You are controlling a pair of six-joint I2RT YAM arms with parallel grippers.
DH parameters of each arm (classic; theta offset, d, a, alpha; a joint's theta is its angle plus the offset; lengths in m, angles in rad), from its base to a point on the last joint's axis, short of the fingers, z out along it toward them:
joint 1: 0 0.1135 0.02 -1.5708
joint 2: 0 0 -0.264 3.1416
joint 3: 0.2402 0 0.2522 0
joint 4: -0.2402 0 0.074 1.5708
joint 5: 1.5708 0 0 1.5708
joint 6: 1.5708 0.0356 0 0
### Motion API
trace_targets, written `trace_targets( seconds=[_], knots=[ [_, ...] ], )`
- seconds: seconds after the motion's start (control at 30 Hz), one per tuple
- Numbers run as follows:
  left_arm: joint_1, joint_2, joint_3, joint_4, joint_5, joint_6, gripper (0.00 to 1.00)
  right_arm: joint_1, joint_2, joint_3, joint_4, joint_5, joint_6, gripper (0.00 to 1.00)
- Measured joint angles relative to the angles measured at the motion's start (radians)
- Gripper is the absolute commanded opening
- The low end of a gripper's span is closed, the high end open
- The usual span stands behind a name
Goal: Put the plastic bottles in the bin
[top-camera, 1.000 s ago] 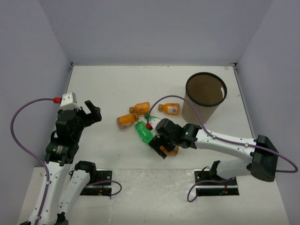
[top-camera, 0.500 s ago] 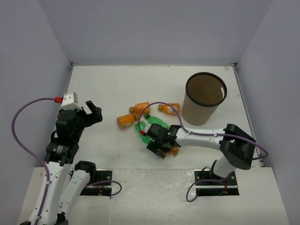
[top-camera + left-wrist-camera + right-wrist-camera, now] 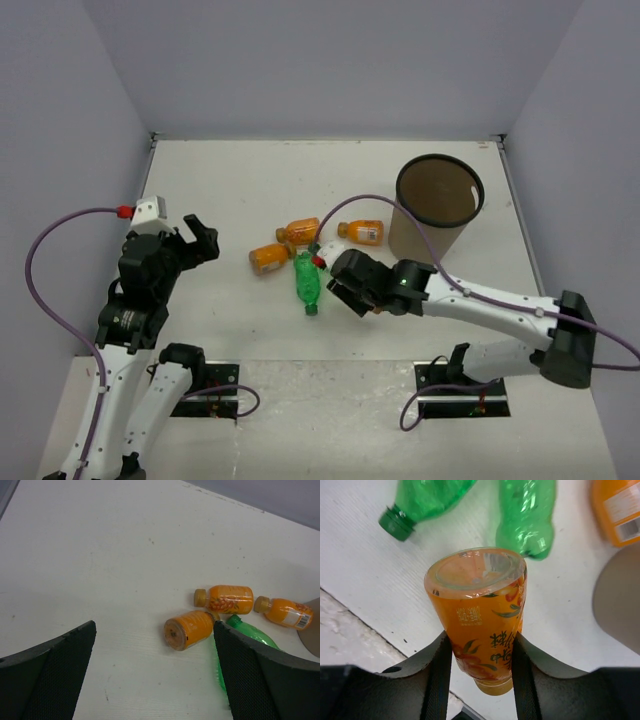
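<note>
Top external view: the bin (image 3: pixel 425 240) is stood upright at the far right of the table (image 3: pixel 230 180).
Right side: the right gripper (image 3: pixel 481 642) is clamped on the held orange bottle (image 3: pixel 477 605). The labelled body is pinched between both fingers (image 3: pixel 437 670), with the cap pointed back at the wrist and the base outward.
Position of that grip: it is placed near the table's middle, left of the bin and apart from it.
Left side: the left gripper (image 3: pixel 197 240) is spread wide with nothing between its jaws, and is held over the table's left part.
Green pair: the capped green bottle (image 3: pixel 307 283) is laid on its side just left of the right gripper, cap toward the near edge. The second green bottle (image 3: pixel 525 510) is seen beside it from both wrists.
Loose orange ones: the far orange bottle (image 3: pixel 300 231), the left orange bottle (image 3: pixel 268 258) and the orange bottle by the bin (image 3: pixel 362 232) are all laid on their sides outside the bin.
</note>
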Motion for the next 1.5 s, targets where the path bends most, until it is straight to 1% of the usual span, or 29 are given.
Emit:
trace_targets(
  seconds=[0.07,0.1,0.13,0.2,0.27,0.33,0.43,0.53,0.6,0.63,0.67,0.7,0.73,0.77,0.87,0.9,0.97,1.0,1.07,1.13,1.17,1.2,1.3,1.4,1.5],
  knots=[
    [0.000,0.000,0.000,0.000,0.002,0.000,1.00,-0.002,-0.095,0.046,-0.017,0.021,0.000,0.24],
    [0.000,0.000,0.000,0.000,0.002,0.000,1.00,-0.008,-0.139,0.073,-0.023,0.031,0.000,0.20],
    [0.000,0.001,0.000,0.000,0.003,0.000,1.00,-0.016,-0.187,0.106,-0.025,0.036,-0.001,0.18],
    [0.000,0.004,0.000,0.000,0.004,0.000,1.00,-0.074,-0.266,0.187,-0.031,0.037,-0.003,0.19],
    [0.000,0.007,0.000,0.000,0.005,0.000,1.00,-0.150,-0.307,0.256,-0.030,0.037,-0.014,0.20],
    [0.000,0.009,0.000,0.000,0.007,0.000,1.00,-0.285,-0.337,0.359,-0.028,0.047,-0.030,0.20],
    [0.000,0.010,0.000,0.000,0.008,0.000,1.00,-0.470,-0.330,0.455,-0.020,0.053,-0.053,0.21],
    [0.000,0.009,0.000,0.000,0.008,0.001,1.00,-0.657,-0.261,0.519,-0.013,0.060,-0.054,0.28],
    [0.000,0.009,0.000,0.001,0.012,0.007,1.00,-0.729,-0.197,0.534,-0.006,0.063,-0.052,0.52],
    [0.000,0.011,0.000,0.001,0.018,0.010,1.00,-0.747,-0.163,0.535,-0.005,0.062,-0.051,0.70],
    [0.000,0.015,0.000,0.002,0.024,0.013,1.00,-0.755,-0.129,0.535,-0.007,0.064,-0.044,0.80],
    [0.000,0.024,0.002,0.002,0.033,0.018,1.00,-0.760,-0.095,0.535,-0.009,0.064,-0.044,0.92],
    [0.000,0.040,0.006,0.000,0.043,0.026,1.00,-0.762,-0.068,0.535,-0.011,0.066,-0.040,0.98],
    [-0.002,0.061,0.016,-0.003,0.053,0.031,1.00,-0.763,-0.048,0.535,-0.013,0.072,-0.042,0.99],
    [-0.021,0.171,0.077,-0.010,0.109,0.048,1.00,-0.766,-0.030,0.538,-0.031,0.083,-0.037,0.99],
    [-0.040,0.207,0.103,-0.015,0.122,0.053,1.00,-0.766,-0.035,0.545,-0.041,0.082,-0.032,0.99],
    [-0.117,0.305,0.177,-0.040,0.121,0.065,1.00,-0.767,-0.061,0.558,-0.055,0.077,-0.014,0.99],
    [-0.163,0.356,0.219,-0.059,0.109,0.074,1.00,-0.767,-0.084,0.559,-0.056,0.064,-0.006,0.99],
    [-0.266,0.474,0.336,-0.119,0.039,0.099,1.00,-0.767,-0.159,0.543,-0.050,0.008,0.014,0.99],
    [-0.331,0.573,0.427,-0.169,-0.023,0.132,1.00,-0.767,-0.273,0.497,-0.020,-0.066,0.032,0.99],
    [-0.347,0.607,0.454,-0.182,-0.047,0.144,1.00,-0.767,-0.309,0.478,-0.016,-0.086,0.035,0.99],
    [-0.372,0.645,0.472,-0.193,-0.069,0.167,1.00,-0.767,-0.356,0.447,0.001,-0.113,0.039,0.99],
    [-0.447,0.735,0.474,-0.214,-0.074,0.267,1.00,-0.767,-0.464,0.383,0.017,-0.165,0.043,0.99],
    [-0.512,0.837,0.462,-0.230,-0.108,0.355,1.00,-0.767,-0.481,0.342,0.035,-0.195,0.042,0.99],
    [-0.525,0.951,0.463,-0.253,-0.140,0.410,1.00,-0.767,-0.478,0.285,0.046,-0.235,0.042,0.99]
  ],
)
